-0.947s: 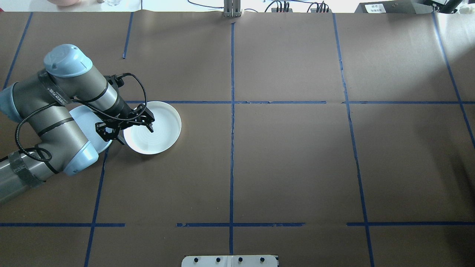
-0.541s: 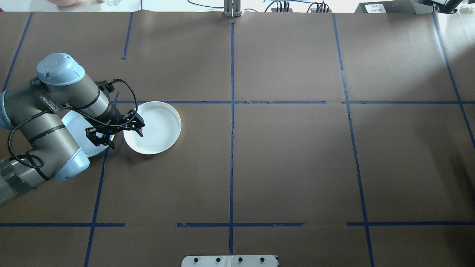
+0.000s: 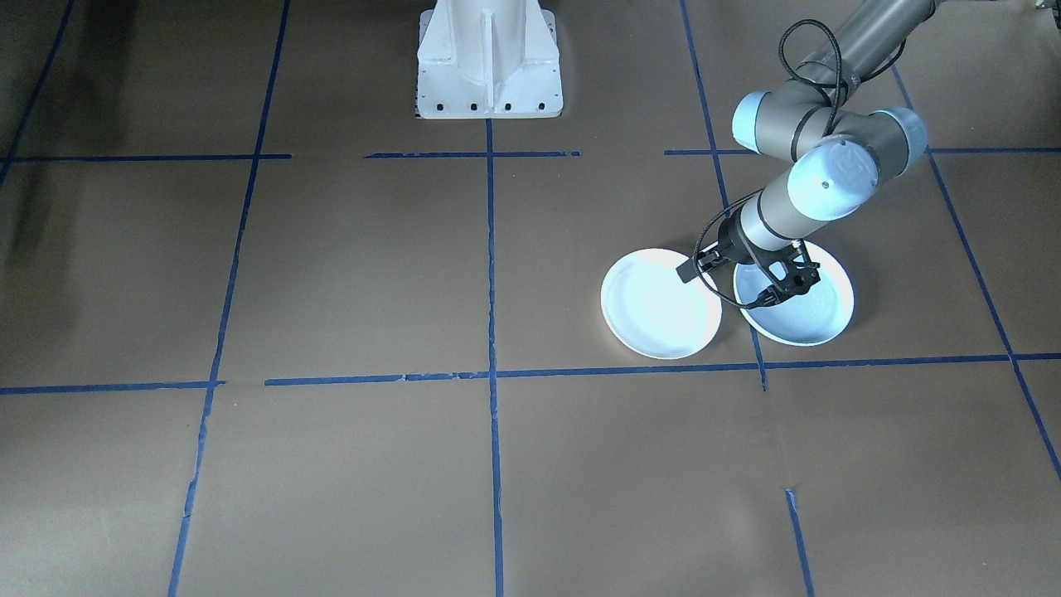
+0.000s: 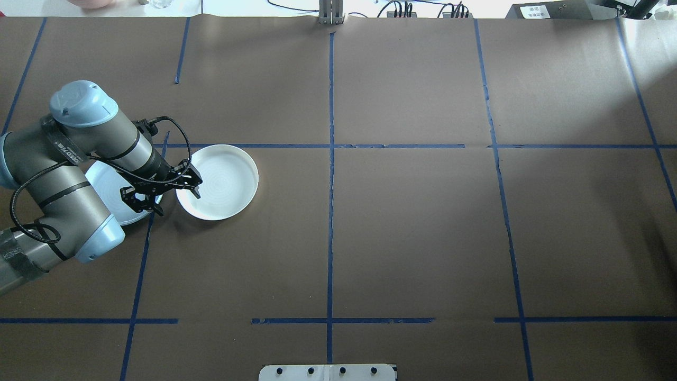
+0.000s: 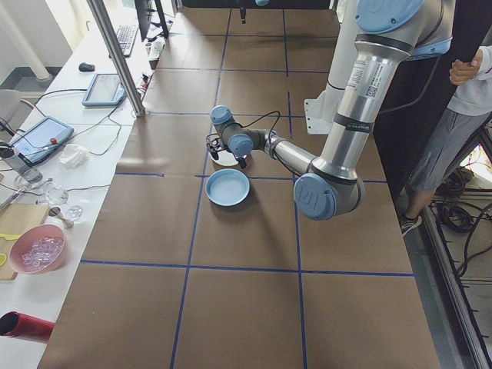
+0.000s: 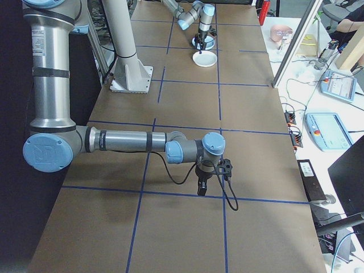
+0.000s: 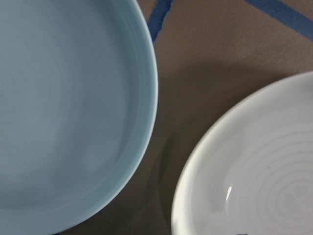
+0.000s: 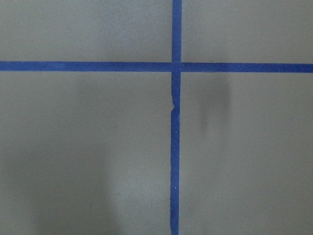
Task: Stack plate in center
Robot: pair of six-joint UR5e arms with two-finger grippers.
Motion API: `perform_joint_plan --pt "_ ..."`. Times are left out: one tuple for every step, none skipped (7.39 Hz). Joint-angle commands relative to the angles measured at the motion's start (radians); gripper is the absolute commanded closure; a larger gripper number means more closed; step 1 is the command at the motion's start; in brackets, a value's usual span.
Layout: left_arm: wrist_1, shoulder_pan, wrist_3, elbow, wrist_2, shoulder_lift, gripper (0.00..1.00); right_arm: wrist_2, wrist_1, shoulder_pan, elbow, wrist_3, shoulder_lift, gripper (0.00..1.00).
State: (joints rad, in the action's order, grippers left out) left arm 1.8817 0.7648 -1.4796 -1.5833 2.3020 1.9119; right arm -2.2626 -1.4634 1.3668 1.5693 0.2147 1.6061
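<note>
- Over the gap between plates, left gripper [image 4: 161, 196] hovers, jaws spread wide, gripping nothing.
- White plate [image 4: 222, 181] sits at 3 o'clock of blue plate [image 4: 108, 188], just apart, on brown table [image 4: 412, 227].
- Right gripper [image 6: 201, 187]: jaw state can't be told.

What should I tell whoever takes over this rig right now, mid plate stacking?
Left end effector: open, holding nothing, hovering over the gap between the two plates.
Right end effector: parked over bare table near a tape cross, far from the plates; open or shut cannot be told.
White plate and blue plate: flat on the table side by side with a narrow gap between them, both on the robot's left, off centre.
Done: nothing stacked, neither plate gripped.
Left: grasp one plate, probably by its rim, set it on the other, and get the stack to the centre.
</note>
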Motion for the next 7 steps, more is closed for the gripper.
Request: perform_joint_plan --pt "0.016 -0.001 -0.018 0.008 -0.001 0.004 0.15 0.0 0.0 0.0 0.0 0.0 0.0 0.0" --pt "0.042 -0.004 -0.019 0.025 -0.001 0.004 0.18 0.0 0.0 0.0 0.0 0.0 0.0 0.0" --pt "0.051 -0.004 -0.019 0.032 -0.001 0.003 0.21 0.0 0.0 0.0 0.0 0.0 0.0 0.0" --pt "0.053 -0.004 -0.019 0.034 -0.001 0.004 0.32 0.0 0.0 0.0 0.0 0.0 0.0 0.0" --pt "0.059 -0.006 -0.019 0.034 -0.001 0.004 0.44 0.0 0.0 0.0 0.0 0.0 0.0 0.0" --pt "0.065 -0.004 -0.019 0.035 -0.001 0.004 0.62 0.0 0.0 0.0 0.0 0.0 0.0 0.0" --pt "0.066 -0.006 -0.019 0.035 -0.001 0.004 0.87 0.0 0.0 0.0 0.0 0.0 0.0 0.0"
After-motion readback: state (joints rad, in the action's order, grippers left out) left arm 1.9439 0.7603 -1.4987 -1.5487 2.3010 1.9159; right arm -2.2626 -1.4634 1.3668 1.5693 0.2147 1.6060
